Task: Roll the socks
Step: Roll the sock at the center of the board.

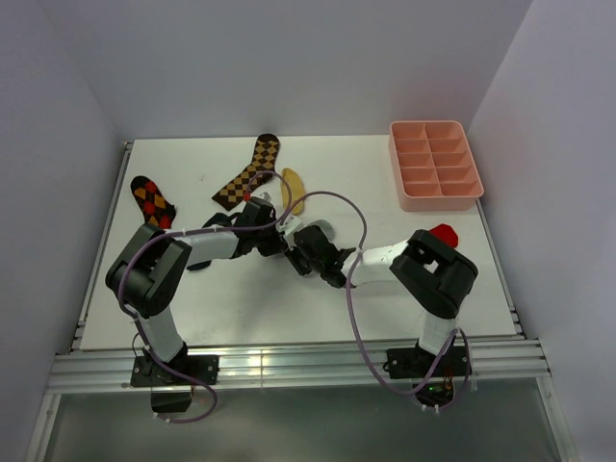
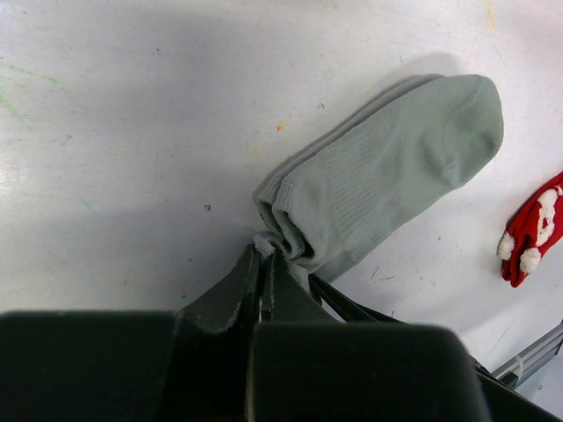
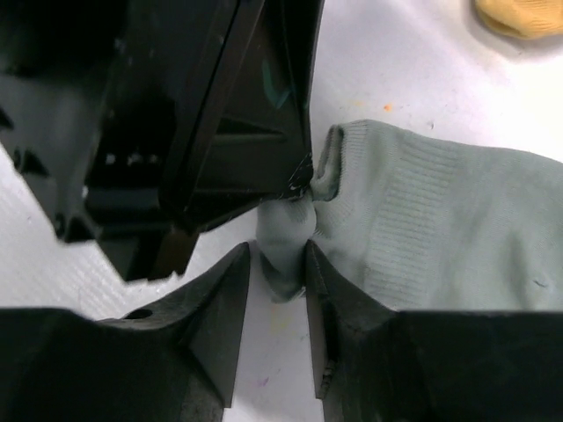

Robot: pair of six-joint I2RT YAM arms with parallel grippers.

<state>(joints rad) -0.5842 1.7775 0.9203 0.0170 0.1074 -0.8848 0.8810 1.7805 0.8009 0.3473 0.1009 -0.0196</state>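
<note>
A grey sock (image 2: 387,167) lies flat on the white table, toe pointing away from my left wrist camera. My left gripper (image 2: 264,251) is shut on the edge of its cuff. In the right wrist view the sock (image 3: 440,220) spreads to the right. My right gripper (image 3: 280,255) is closing its fingers around a bunched fold of the same cuff, just below the left gripper's black fingertips (image 3: 295,180). From above, the two grippers (image 1: 287,248) (image 1: 300,258) meet at mid-table and cover the sock. A mustard yellow sock (image 1: 292,190) lies just beyond them.
A pink compartment tray (image 1: 435,166) stands at the back right. A long brown checkered sock (image 1: 248,173) and an argyle sock (image 1: 152,202) lie at the back left. A red sock with white trim (image 2: 532,230) lies near the right arm.
</note>
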